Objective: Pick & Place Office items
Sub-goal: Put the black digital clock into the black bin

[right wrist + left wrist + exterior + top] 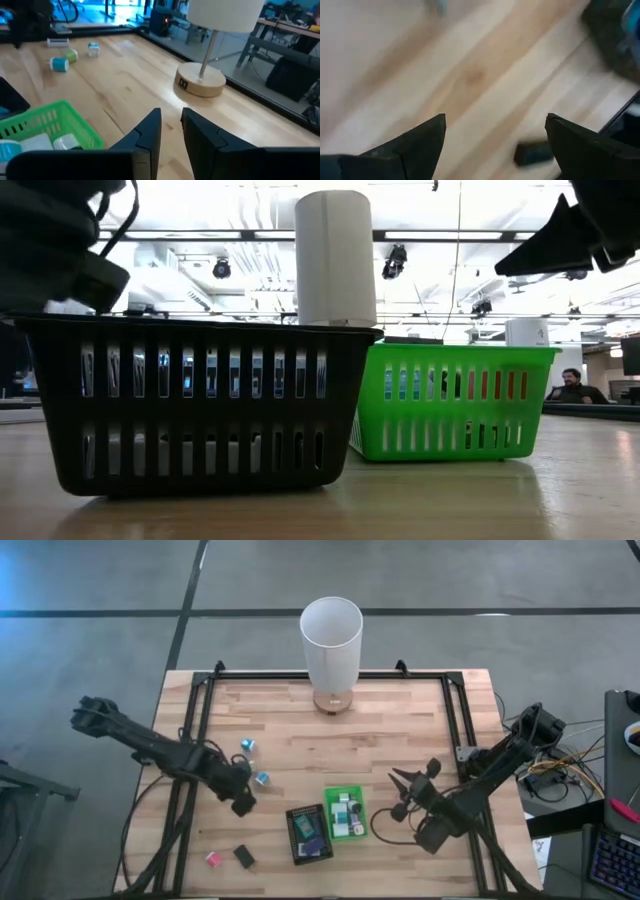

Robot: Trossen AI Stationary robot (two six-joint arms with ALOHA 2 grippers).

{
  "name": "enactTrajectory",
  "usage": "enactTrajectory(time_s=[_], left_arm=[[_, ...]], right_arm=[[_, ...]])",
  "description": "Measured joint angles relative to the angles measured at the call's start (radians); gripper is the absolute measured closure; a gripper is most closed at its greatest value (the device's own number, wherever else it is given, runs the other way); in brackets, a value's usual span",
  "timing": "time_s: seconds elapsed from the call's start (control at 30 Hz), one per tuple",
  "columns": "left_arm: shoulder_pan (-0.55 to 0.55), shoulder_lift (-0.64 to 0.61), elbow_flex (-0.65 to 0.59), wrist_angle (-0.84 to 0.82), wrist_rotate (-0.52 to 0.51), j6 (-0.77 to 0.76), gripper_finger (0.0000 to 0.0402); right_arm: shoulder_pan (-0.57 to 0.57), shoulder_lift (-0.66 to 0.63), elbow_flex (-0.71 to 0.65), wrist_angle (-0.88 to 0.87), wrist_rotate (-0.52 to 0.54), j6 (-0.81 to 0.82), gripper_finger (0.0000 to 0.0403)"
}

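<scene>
The black basket (200, 405) stands closest to the low camera, slotted walls upright, with the green basket (455, 400) just beside it; from above both sit side by side near the front middle of the bench (400, 730), likely so sorted items land within reach of either arm. The green basket already holds a few pale blocks, the black one something blue.

The left gripper (243, 802) hangs low over bare wood between the baskets and the loose pieces, its fingers spread wide and holding nothing, which reads as an approach to a pick. In its wrist view a small black block (534, 153) lies flat on the wood ahead of the fingers. The right gripper (403, 808) waits just right of the green basket, fingers slightly apart and empty.

Office items left out: two small teal pieces (262, 779) near the left gripper, a pink clip (212, 859) and a black block (244, 857) at the front left corner. All are tiny, blocky and lying apart. A white lamp (331, 640) stands at the back edge.
</scene>
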Motion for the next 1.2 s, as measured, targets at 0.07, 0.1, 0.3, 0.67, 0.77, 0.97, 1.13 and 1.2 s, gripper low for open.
enactTrajectory(time_s=[0.07, 0.1, 0.3, 0.67, 0.77, 0.97, 1.13, 1.2], left_arm=[[-0.002, 0.056, 0.072, -0.083, 0.043, -0.001, 0.0062], [-0.003, 0.085, 0.106, -0.108, 0.050, 0.001, 0.0062], [-0.019, 0.246, 0.270, -0.109, 0.058, 0.123, 0.0062], [-0.203, 0.546, 0.388, -0.154, 0.202, 0.677, 0.0062], [-0.259, 0.614, 0.384, -0.177, 0.262, 0.836, 0.0062], [-0.312, 0.710, 0.401, -0.248, 0.260, 0.964, 0.0062], [-0.317, 0.716, 0.437, -0.316, 0.148, 1.015, 0.0062], [-0.316, 0.706, 0.455, -0.332, 0.047, 1.025, 0.0062]], right_arm=[[0.000, 0.000, -0.001, -0.003, -0.009, -0.003, 0.0323], [0.000, 0.000, -0.001, -0.002, -0.014, -0.005, 0.0321], [0.000, 0.000, -0.016, -0.002, -0.038, 0.006, 0.0314], [0.000, 0.000, -0.053, 0.004, -0.147, 0.069, 0.0324], [0.000, 0.000, -0.062, 0.010, -0.171, 0.086, 0.0327], [0.000, 0.000, -0.073, 0.021, -0.199, 0.088, 0.0325], [0.000, -0.001, -0.073, 0.025, -0.196, 0.087, 0.0318], [0.000, -0.001, -0.073, 0.025, -0.191, 0.087, 0.0316]])
